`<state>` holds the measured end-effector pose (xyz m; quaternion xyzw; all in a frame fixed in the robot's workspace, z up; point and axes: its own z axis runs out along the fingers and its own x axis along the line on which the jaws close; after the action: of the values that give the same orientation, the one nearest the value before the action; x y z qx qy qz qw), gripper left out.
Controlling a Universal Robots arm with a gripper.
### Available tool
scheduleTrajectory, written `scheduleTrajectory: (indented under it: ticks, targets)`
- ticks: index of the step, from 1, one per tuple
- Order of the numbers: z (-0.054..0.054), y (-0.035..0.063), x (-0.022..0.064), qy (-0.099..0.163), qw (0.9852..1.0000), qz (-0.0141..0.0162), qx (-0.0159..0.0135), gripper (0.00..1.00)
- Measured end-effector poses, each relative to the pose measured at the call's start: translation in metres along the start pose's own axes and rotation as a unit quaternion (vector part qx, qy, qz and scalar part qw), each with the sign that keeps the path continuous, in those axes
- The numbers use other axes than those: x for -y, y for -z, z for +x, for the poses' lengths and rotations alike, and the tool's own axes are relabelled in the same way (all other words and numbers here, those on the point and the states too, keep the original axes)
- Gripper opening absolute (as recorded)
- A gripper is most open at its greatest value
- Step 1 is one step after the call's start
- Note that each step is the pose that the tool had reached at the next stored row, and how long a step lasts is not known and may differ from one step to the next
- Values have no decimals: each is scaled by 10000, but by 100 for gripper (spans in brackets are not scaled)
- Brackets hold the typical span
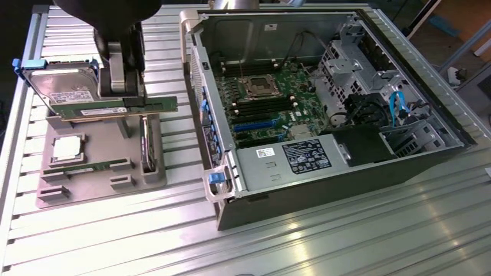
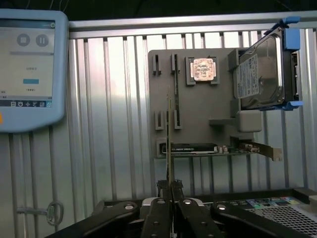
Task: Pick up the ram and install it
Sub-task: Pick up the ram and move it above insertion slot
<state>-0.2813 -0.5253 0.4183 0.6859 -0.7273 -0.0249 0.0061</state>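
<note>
Claw (image 1: 129, 100) over slatted aluminium table (image 1: 345, 241), above grey parts tray (image 1: 115, 146), open PC case (image 1: 253, 29) beside. Clamped tight on ram (image 1: 157, 105), pinched between fingers, clear of tray.

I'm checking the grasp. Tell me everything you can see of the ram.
The ram is a long, thin green board with a white label and dark chips. It stands on edge, lengthwise level, above the gray holder tray, beside the hard drive. The fingers are shut on its upper edge near the middle. Whether it touches the tray is unclear.
</note>
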Motion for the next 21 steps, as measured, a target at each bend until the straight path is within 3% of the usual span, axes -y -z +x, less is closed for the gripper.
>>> scheduleTrajectory:
  ticks: [15,21]
  targets:
    - [-22,17,378,0,10000,-13,-1,12]
    - [-35,26,600,0,10000,-24,-1,12]
